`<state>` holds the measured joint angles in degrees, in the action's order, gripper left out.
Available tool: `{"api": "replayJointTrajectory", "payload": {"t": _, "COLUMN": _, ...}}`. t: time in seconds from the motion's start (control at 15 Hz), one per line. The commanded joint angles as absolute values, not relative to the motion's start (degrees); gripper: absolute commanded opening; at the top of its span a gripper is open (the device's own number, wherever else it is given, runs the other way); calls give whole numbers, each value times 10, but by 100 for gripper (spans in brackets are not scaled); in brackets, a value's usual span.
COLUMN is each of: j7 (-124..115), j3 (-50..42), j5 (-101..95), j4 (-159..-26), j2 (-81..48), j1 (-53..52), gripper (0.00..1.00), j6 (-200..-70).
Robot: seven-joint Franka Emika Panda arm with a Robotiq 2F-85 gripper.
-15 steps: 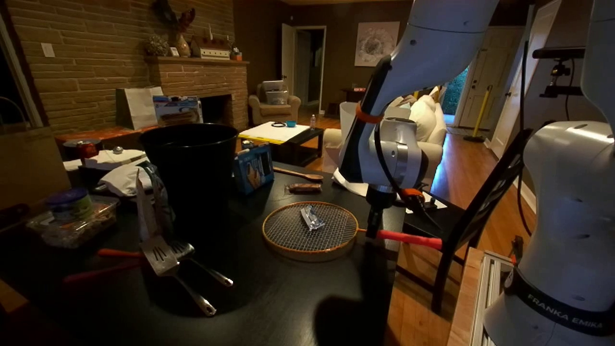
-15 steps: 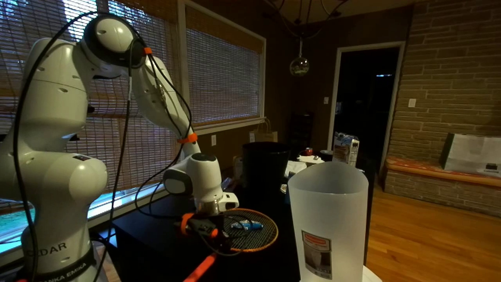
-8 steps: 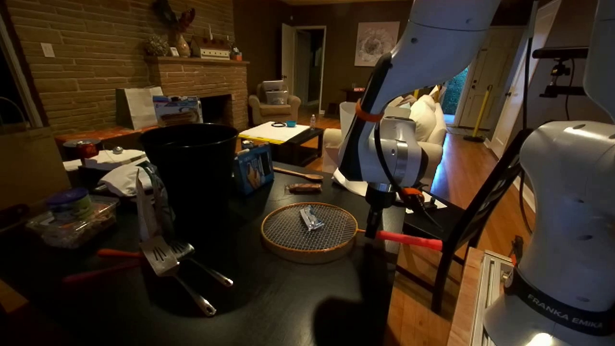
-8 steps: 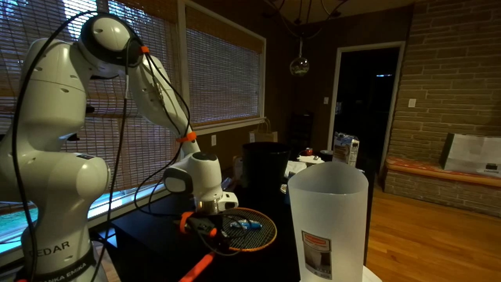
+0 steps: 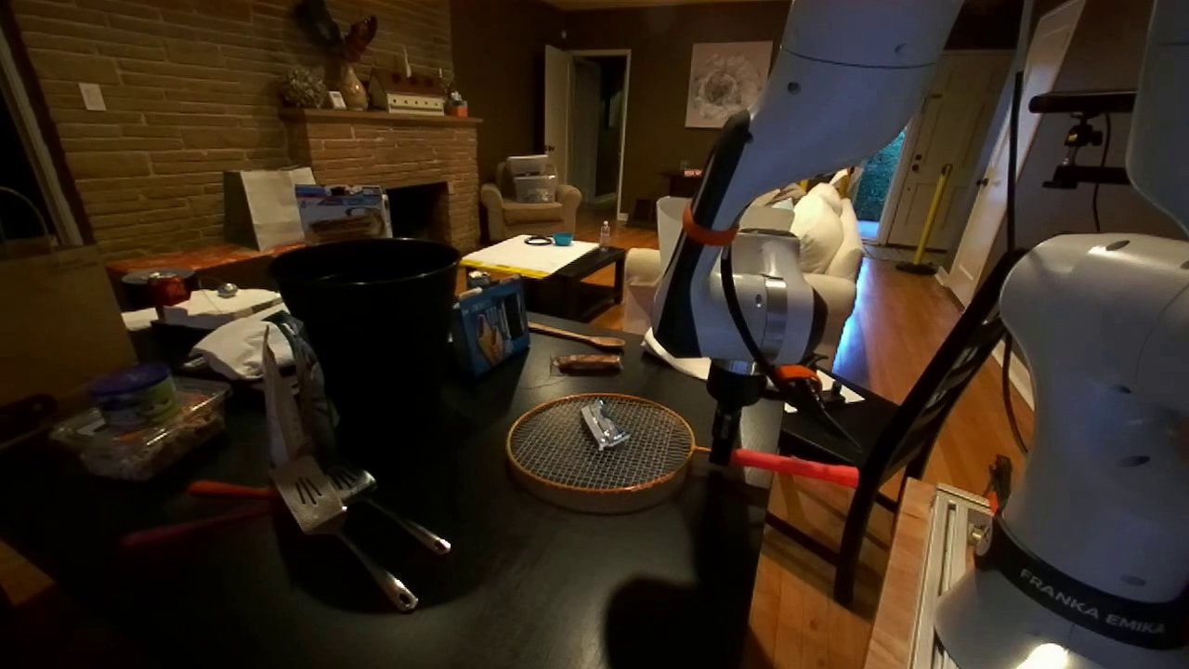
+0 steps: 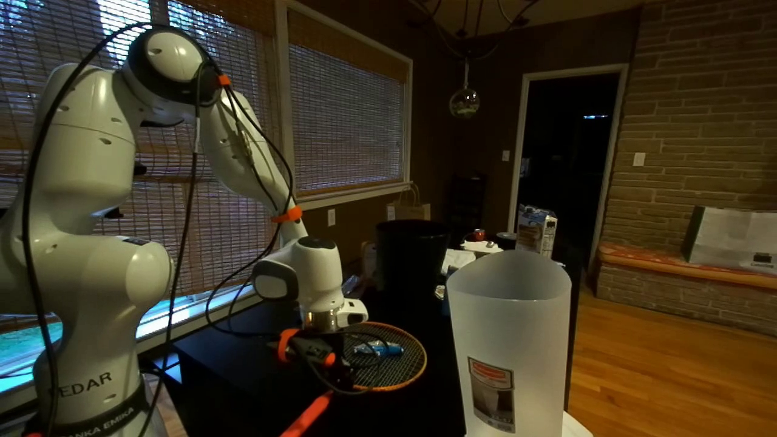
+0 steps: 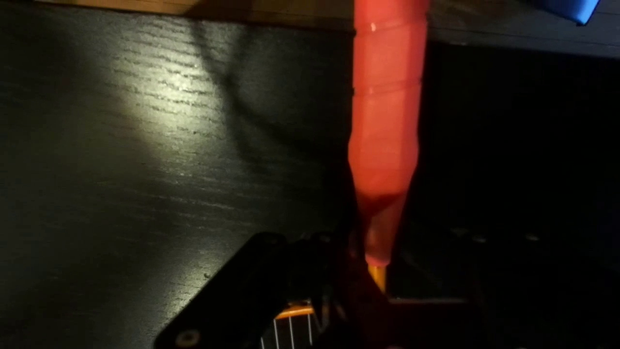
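A badminton-style racket with an orange rim (image 5: 641,487) and a red handle (image 5: 799,466) shows in both exterior views, low over the black table. My gripper (image 5: 721,453) points down at its throat, jaws closed around the thin orange shaft where the handle begins. In the wrist view the red handle (image 7: 387,106) runs up between the dark fingers, and a bit of orange shaft (image 7: 378,276) shows below it. On the strings lies a small silver-and-blue wrapper (image 5: 606,424). A pale band under the rim may be a reflection; any gap to the table is hard to judge.
A tall black bin (image 5: 367,279) and a blue box (image 5: 492,325) stand on the table, with a wrapped bar (image 5: 587,363) behind the racket. Metal spatulas (image 5: 311,497) lie nearer. A chair (image 5: 929,400) stands by the handle; a frosted bin (image 6: 510,328) is near the table.
The arm has shifted only slightly, and the racket has moved a little with my gripper, the wrapper riding on the strings. The jaws have stayed closed on the shaft.
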<state>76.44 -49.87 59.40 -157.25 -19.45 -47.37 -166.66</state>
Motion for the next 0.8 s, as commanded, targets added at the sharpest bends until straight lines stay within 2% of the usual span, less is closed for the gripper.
{"api": "replayJointTrajectory", "payload": {"t": 0.0, "j7": 753, "j3": -517, "j5": 591, "j4": -1572, "j2": -213, "j1": -499, "gripper": 5, "j6": -1649}}
{"api": "replayJointTrajectory", "payload": {"t": 0.13, "j7": 755, "j3": -519, "j5": 593, "j4": -1573, "j2": -219, "j1": -504, "gripper": 6, "j6": -1643}}
{"api": "replayJointTrajectory", "payload": {"t": 0.2, "j7": 756, "j3": -520, "j5": 594, "j4": -1573, "j2": -221, "j1": -507, "gripper": 12, "j6": -1642}}
{"api": "replayJointTrajectory", "payload": {"t": 0.27, "j7": 755, "j3": -523, "j5": 594, "j4": -1573, "j2": -221, "j1": -510, "gripper": 23, "j6": -1639}}
{"api": "replayJointTrajectory", "payload": {"t": 0.33, "j7": 755, "j3": -526, "j5": 593, "j4": -1573, "j2": -222, "j1": -513, "gripper": 48, "j6": -1637}}
{"api": "replayJointTrajectory", "payload": {"t": 0.47, "j7": 756, "j3": -531, "j5": 593, "j4": -1572, "j2": -220, "j1": -518, "gripper": 52, "j6": -1632}}
{"api": "replayJointTrajectory", "payload": {"t": 0.73, "j7": 759, "j3": -546, "j5": 593, "j4": -1572, "j2": -215, "j1": -531, "gripper": 80, "j6": -1626}}
